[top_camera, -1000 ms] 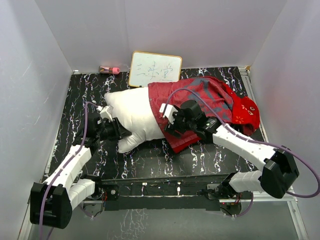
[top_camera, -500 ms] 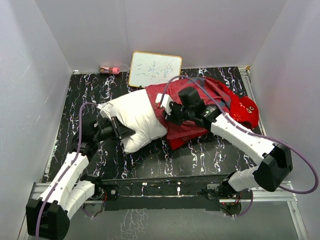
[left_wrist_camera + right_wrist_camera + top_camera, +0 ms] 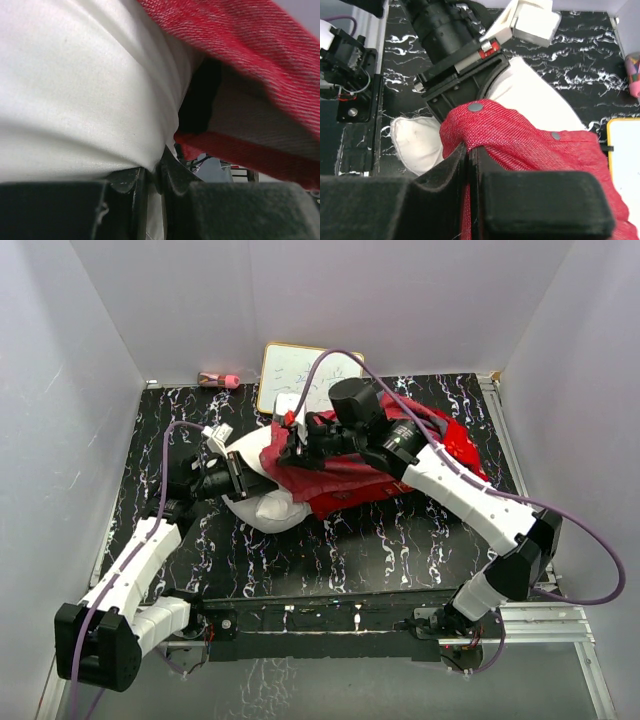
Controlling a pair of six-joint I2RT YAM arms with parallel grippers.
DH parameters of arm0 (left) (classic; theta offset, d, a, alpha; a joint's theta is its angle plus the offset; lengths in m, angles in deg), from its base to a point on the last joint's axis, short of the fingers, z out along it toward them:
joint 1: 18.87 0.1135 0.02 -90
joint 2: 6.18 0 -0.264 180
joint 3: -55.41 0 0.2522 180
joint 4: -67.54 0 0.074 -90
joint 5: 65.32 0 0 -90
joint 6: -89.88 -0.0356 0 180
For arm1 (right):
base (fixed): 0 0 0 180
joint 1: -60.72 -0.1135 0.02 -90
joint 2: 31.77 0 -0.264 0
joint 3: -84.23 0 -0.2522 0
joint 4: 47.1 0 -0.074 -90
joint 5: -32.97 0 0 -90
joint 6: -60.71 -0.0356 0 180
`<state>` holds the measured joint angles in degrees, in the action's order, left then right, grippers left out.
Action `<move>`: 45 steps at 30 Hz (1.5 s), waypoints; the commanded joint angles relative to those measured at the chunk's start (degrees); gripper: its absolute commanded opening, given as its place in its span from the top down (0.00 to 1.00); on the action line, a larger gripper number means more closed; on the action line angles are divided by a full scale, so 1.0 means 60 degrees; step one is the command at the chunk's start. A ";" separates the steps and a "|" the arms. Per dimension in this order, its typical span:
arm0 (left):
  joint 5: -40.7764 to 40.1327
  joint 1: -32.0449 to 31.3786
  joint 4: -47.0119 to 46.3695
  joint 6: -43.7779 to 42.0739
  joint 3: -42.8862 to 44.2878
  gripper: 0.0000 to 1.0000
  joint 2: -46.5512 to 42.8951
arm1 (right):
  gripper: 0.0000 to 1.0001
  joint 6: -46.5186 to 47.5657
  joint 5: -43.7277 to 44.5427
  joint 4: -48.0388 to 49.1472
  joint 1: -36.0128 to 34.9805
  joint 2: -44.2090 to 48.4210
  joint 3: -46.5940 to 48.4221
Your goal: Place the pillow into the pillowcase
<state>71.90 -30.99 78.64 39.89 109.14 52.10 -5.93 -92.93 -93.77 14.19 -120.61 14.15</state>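
- We see the black marbled table unchanged, with the cloth bundle lying at its middle, a little right of centre.
- The red pillowcase reaches much farther left than a second ago. Then it covered only the right half of the pillow; now its open edge sits near the pillow's left end.
- The white pillow is mostly inside the case. Only its left end and a near corner show, where earlier a broad white half lay bare.
- The right gripper has travelled left and towards the back wall. Its fingers are pressed together on the hem of the pillowcase, drawn over the pillow.
- The left gripper stays at the pillow's left end, fingers pinching a fold of white fabric, with the red hem just above.
- The whiteboard stands against the back wall as before, now partly hidden behind the right gripper's cable.
- The small pink object has not moved.
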 commanded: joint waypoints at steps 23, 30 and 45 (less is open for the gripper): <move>0.0212 -0.0226 -0.0370 0.1648 -0.2513 1.00 -0.2393 | 0.01 0.2561 -0.0380 -0.0996 0.3027 0.4925 -0.4899; 0.0123 -0.0229 0.0512 0.1419 -0.1571 1.00 -0.2316 | 0.00 0.2222 0.1055 -0.1947 0.3236 0.6347 -0.6536; 0.0083 -0.0225 0.0477 0.2434 -0.0066 1.00 -0.2515 | 0.92 0.1071 0.3335 0.0202 0.3326 0.5219 -0.6744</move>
<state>70.06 -32.12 83.60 51.25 102.99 38.97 0.34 -70.40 -97.07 34.00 -89.90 -33.24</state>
